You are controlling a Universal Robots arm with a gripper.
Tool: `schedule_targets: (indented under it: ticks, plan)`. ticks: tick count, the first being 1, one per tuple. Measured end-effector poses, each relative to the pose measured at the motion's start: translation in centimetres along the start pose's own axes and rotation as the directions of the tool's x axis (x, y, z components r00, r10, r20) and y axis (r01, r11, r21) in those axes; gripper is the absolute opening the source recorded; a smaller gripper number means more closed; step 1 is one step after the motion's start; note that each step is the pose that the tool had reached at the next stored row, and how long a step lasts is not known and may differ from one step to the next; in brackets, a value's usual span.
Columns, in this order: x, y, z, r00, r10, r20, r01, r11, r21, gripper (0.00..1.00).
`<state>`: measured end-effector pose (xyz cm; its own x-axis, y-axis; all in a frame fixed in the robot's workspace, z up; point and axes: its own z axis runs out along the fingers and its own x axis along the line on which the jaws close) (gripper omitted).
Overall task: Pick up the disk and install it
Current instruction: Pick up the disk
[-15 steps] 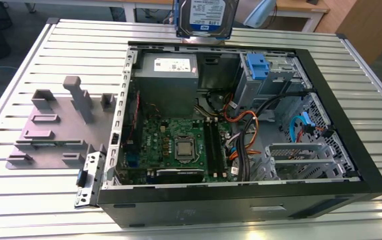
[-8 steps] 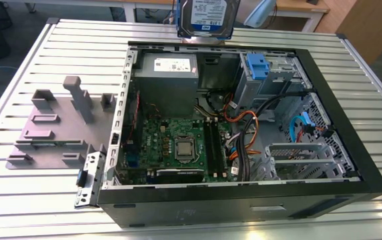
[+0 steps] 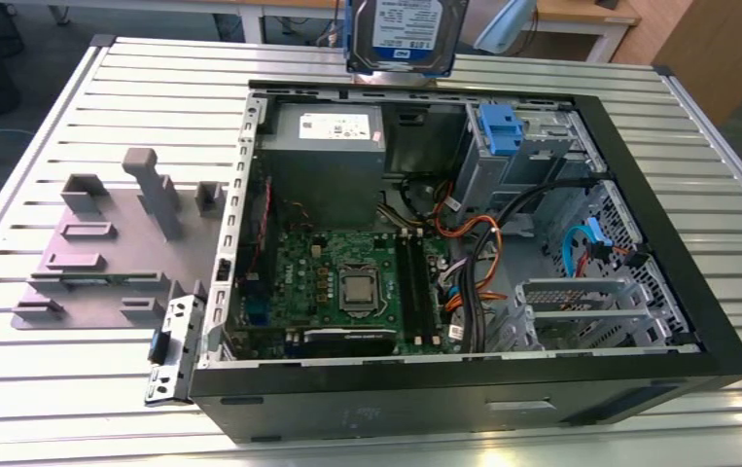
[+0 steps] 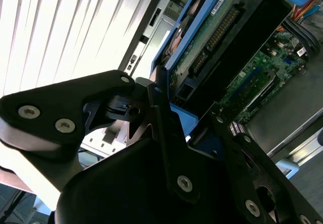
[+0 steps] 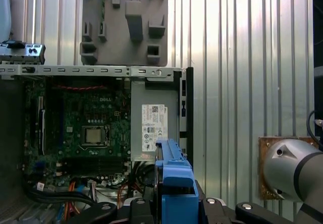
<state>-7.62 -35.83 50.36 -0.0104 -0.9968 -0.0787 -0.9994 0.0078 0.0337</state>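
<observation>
The disk (image 3: 401,34), silver with a white-and-blue label, hangs upright in the air above the far edge of the open computer case (image 3: 475,394). In the second wrist view the disk (image 4: 212,37) shows its green circuit board and blue side bracket, with my gripper (image 4: 166,110) shut on it. In the first wrist view the blue bracket of the disk (image 5: 174,176) sits between the black fingers of my gripper (image 5: 171,204), over the case edge near the power supply.
Inside the case lie a grey power-supply box (image 3: 325,146), a green motherboard (image 3: 344,282), cables, and a drive bay with a blue latch (image 3: 498,126). A grey fixture plate (image 3: 98,253) with upright blocks sits at the exterior view's left on the slatted metal table (image 3: 59,117).
</observation>
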Motion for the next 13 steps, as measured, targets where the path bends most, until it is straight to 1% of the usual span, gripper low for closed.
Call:
schedule_targets:
  ticks: [13]
  plan:
    - [-0.01,-0.43,-0.01,1.0000,0.000,0.0000,0.000,1.0000,0.0000,0.37]
